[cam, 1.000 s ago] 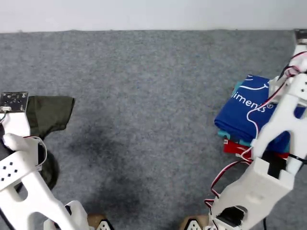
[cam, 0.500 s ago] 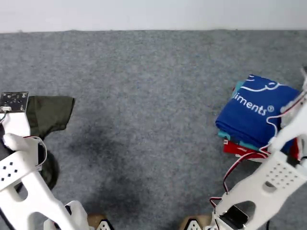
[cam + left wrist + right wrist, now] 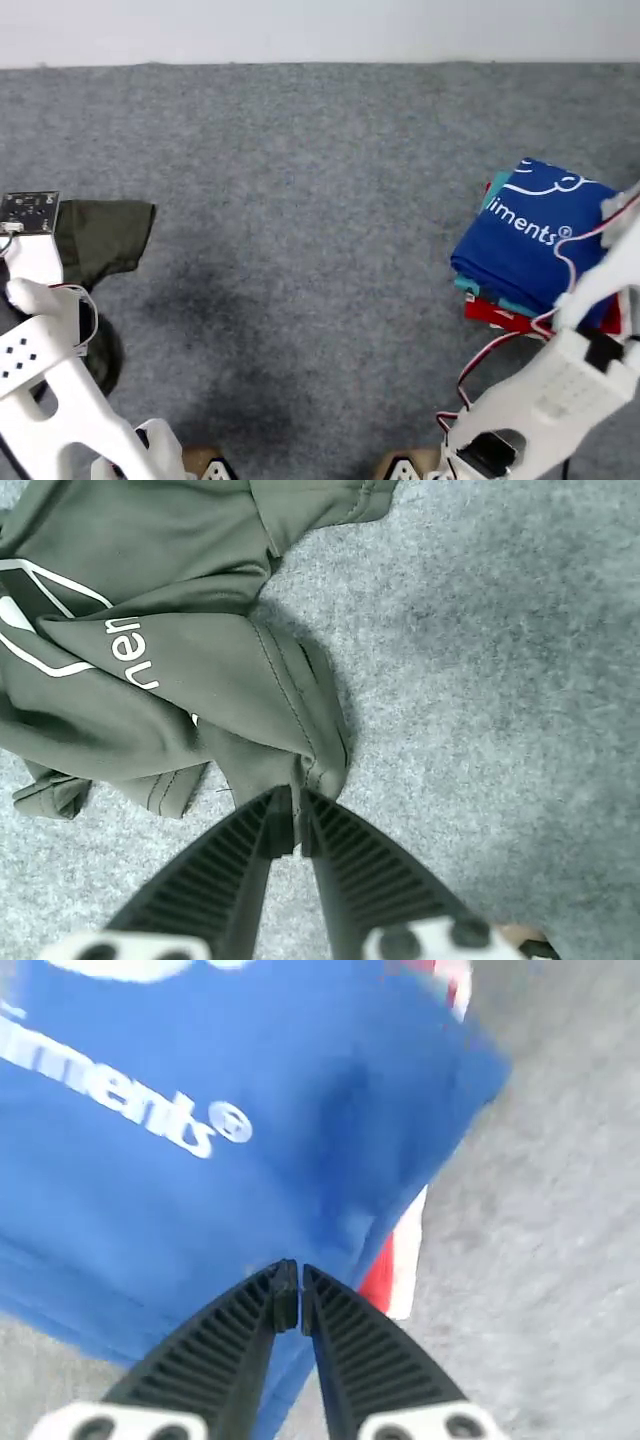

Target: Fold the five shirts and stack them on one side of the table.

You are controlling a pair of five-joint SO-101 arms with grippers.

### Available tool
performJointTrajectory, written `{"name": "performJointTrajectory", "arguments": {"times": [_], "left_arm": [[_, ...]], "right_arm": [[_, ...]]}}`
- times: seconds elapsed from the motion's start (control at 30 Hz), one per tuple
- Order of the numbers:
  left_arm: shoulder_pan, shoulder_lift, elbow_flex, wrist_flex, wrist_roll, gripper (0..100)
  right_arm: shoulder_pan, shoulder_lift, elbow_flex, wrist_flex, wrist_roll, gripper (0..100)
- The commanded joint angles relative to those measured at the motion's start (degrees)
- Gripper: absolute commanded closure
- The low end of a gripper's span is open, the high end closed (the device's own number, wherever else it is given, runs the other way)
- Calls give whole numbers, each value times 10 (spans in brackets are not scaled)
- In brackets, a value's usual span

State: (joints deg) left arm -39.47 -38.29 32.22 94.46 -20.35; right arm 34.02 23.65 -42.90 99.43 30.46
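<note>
An olive green shirt (image 3: 100,238) lies crumpled at the table's left edge. In the left wrist view my left gripper (image 3: 292,815) is shut, its tips right at the hem of the olive shirt (image 3: 180,670). On the right, a folded blue shirt (image 3: 530,235) tops a stack, with a teal shirt (image 3: 470,285) and a red shirt (image 3: 495,310) under it. My right gripper (image 3: 290,1285) hovers shut over the near edge of the blue shirt (image 3: 200,1140), holding nothing; the red shirt (image 3: 385,1270) peeks out beneath.
Grey carpet-like table surface (image 3: 320,200) stretches open between the olive shirt and the stack. A pale wall (image 3: 320,30) borders the far edge. The left arm (image 3: 40,350) and the right arm (image 3: 585,370) stand at the near corners.
The right arm has swung off the stack toward the right and near edge, uncovering the blue shirt. The left arm and olive shirt have not moved.
</note>
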Motion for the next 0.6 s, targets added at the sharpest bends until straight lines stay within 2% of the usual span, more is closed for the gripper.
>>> {"name": "performJointTrajectory", "arguments": {"times": [0.0, 0.1, 0.2, 0.37, 0.47, 0.57], "left_arm": [[4, -11, -1, -5, 0, 977], [4, -9, -1, -5, 0, 977], [4, -10, -1, -5, 0, 977], [4, -11, -1, -5, 0, 977], [4, -11, -1, -5, 0, 977], [4, -11, -1, -5, 0, 977]], "right_arm": [[-15, -38, -20, -71, 4, 990], [-7, 16, -20, -156, 11, 990], [16, 95, -20, -218, 61, 990], [37, 214, -24, -273, 117, 990], [33, 225, -59, -255, 113, 990], [17, 206, -144, -178, 113, 990]]}}
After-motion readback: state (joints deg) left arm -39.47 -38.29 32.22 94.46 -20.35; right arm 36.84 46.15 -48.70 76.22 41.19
